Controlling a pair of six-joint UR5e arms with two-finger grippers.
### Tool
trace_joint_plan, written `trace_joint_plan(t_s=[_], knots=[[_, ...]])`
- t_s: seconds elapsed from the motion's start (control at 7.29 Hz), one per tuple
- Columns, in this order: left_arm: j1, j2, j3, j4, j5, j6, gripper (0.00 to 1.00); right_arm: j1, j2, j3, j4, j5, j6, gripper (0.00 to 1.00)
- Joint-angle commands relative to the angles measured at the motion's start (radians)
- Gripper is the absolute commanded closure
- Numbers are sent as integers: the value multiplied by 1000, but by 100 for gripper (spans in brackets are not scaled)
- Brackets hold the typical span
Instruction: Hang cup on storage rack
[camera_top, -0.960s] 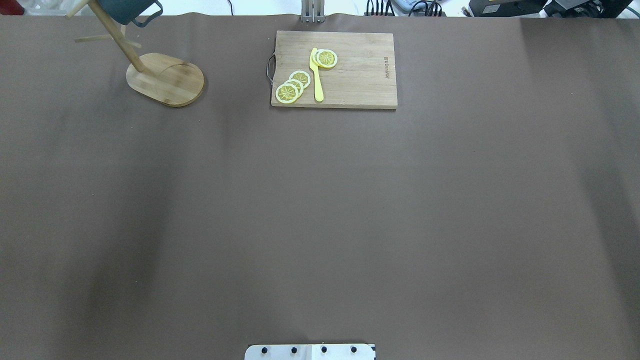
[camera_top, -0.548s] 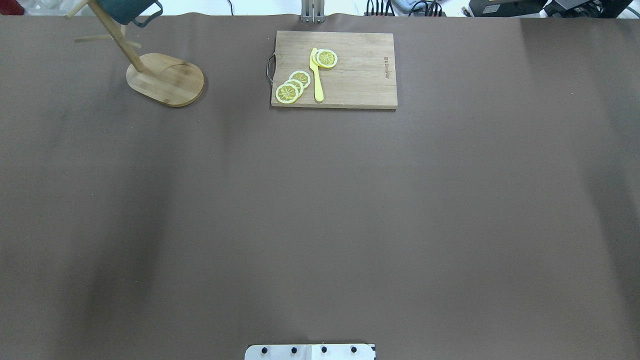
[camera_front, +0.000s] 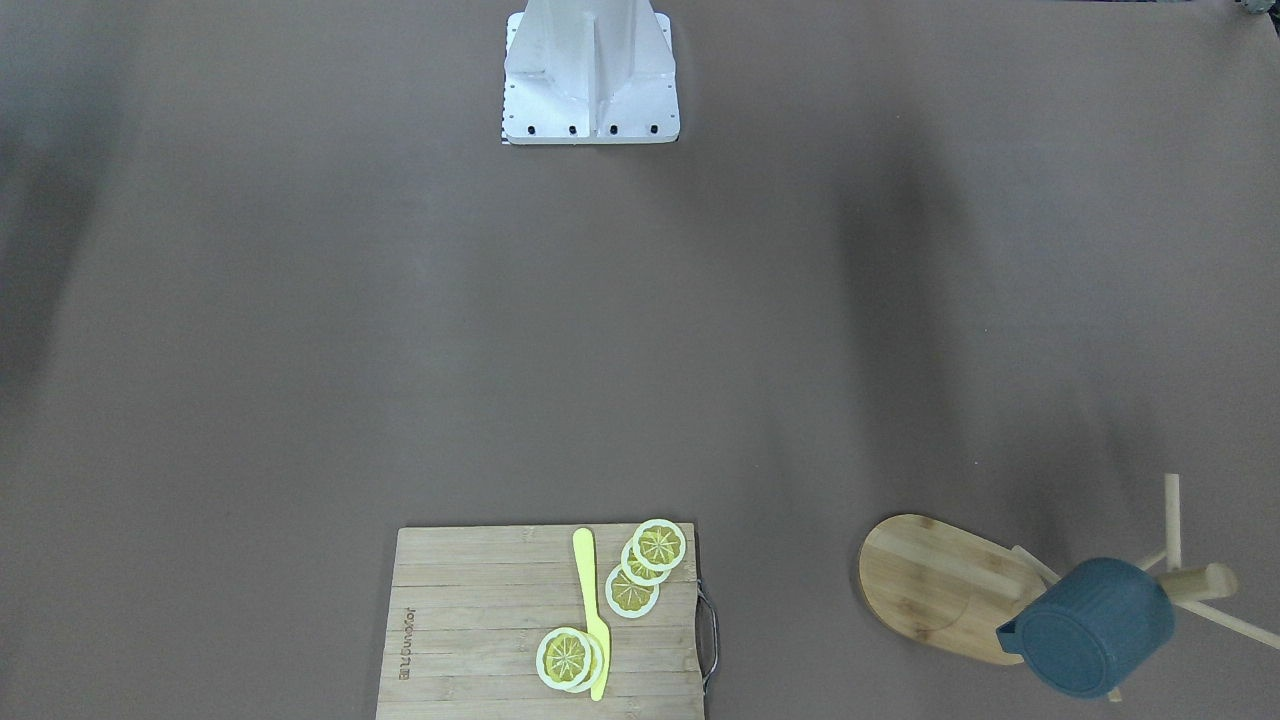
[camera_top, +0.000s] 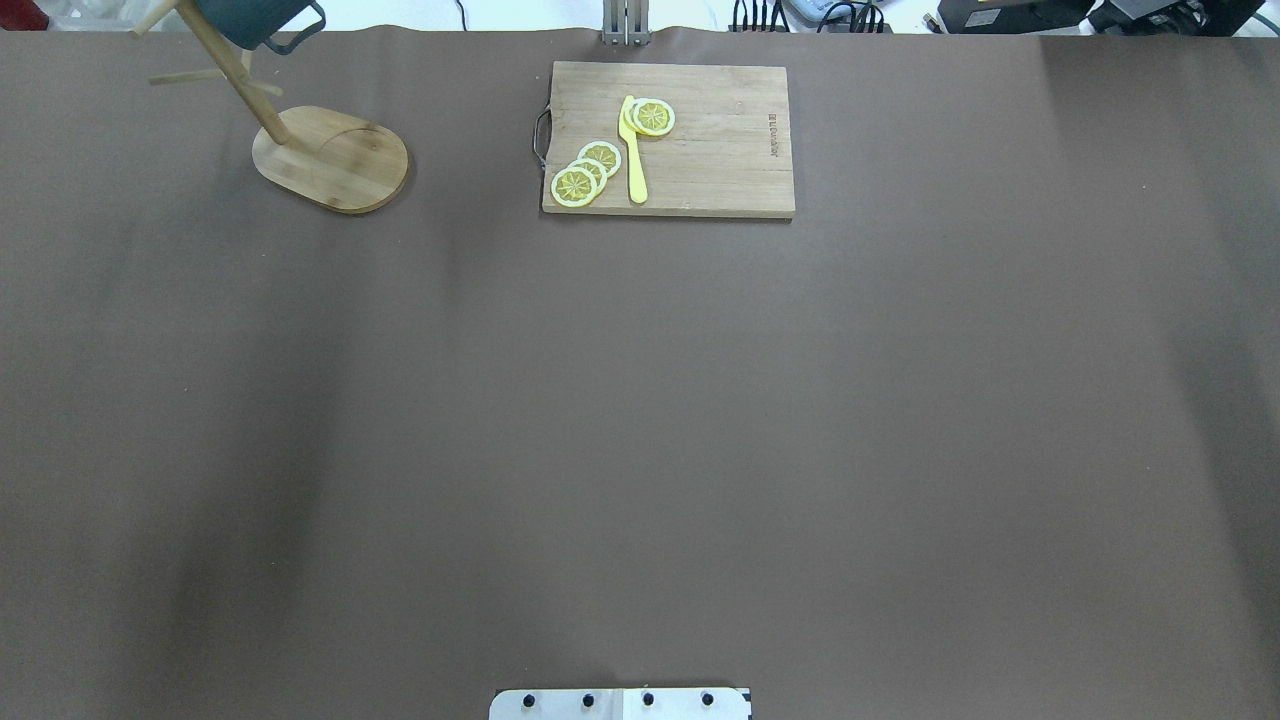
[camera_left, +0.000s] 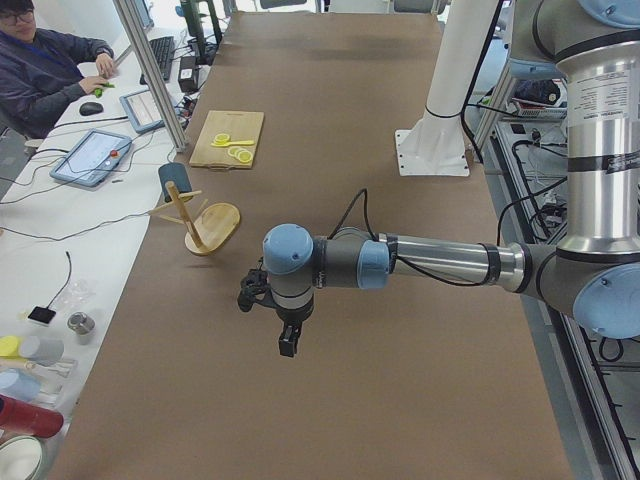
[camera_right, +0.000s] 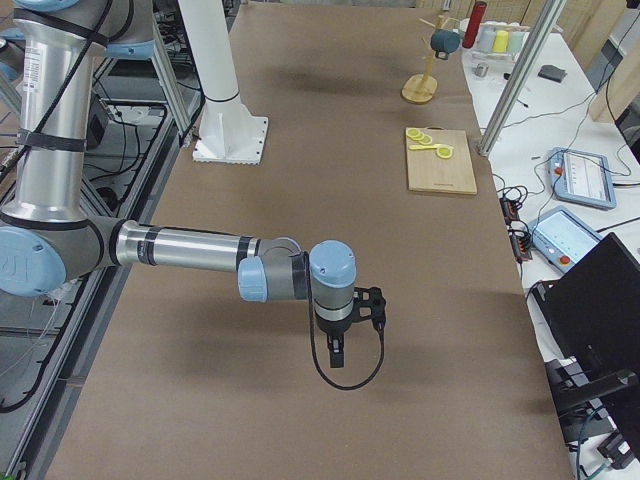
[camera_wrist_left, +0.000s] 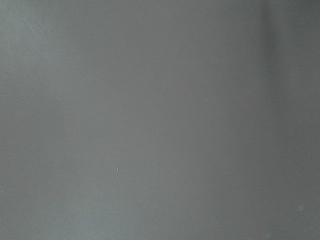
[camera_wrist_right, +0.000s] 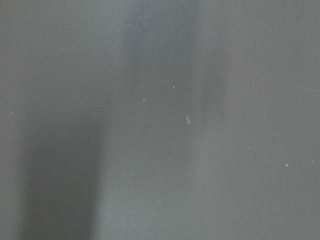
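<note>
The slate-blue cup (camera_front: 1095, 625) hangs tilted on a peg of the wooden storage rack (camera_front: 930, 585), at the table's far left corner from the robot. It shows again at the top edge of the overhead view, cup (camera_top: 250, 20) above the rack's oval base (camera_top: 335, 160). No gripper touches either one. My left gripper (camera_left: 288, 345) points down over bare table, far from the rack (camera_left: 215, 228) and cup (camera_left: 170, 178). The right gripper (camera_right: 337, 355) points down over the other half. I cannot tell whether either is open or shut. Both wrist views show only table.
A wooden cutting board (camera_top: 720, 150) with lemon slices (camera_top: 585, 172) and a yellow knife (camera_top: 632, 150) lies at the far middle. The robot's white mount (camera_front: 590, 75) stands at the near edge. A person (camera_left: 45, 70) sits at a desk beyond the table. Bottles (camera_right: 495, 35) stand past the rack.
</note>
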Motion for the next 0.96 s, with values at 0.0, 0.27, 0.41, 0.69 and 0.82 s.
trace_joint_plan(t_s=[0.0, 0.27, 0.41, 0.69, 0.82], knots=[[0, 1, 0, 0, 0, -1, 1, 0, -1, -1, -2, 5, 6, 0], [0, 1, 1, 0, 0, 1, 1, 0, -3, -1, -2, 9, 7, 0], [0, 1, 3, 1, 0, 1, 1, 0, -3, 1, -2, 13, 7, 0], [2, 1, 1, 0, 0, 1, 1, 0, -3, -2, -3, 35, 7, 0], [2, 1, 1, 0, 0, 1, 1, 0, -4, -2, -3, 36, 7, 0]])
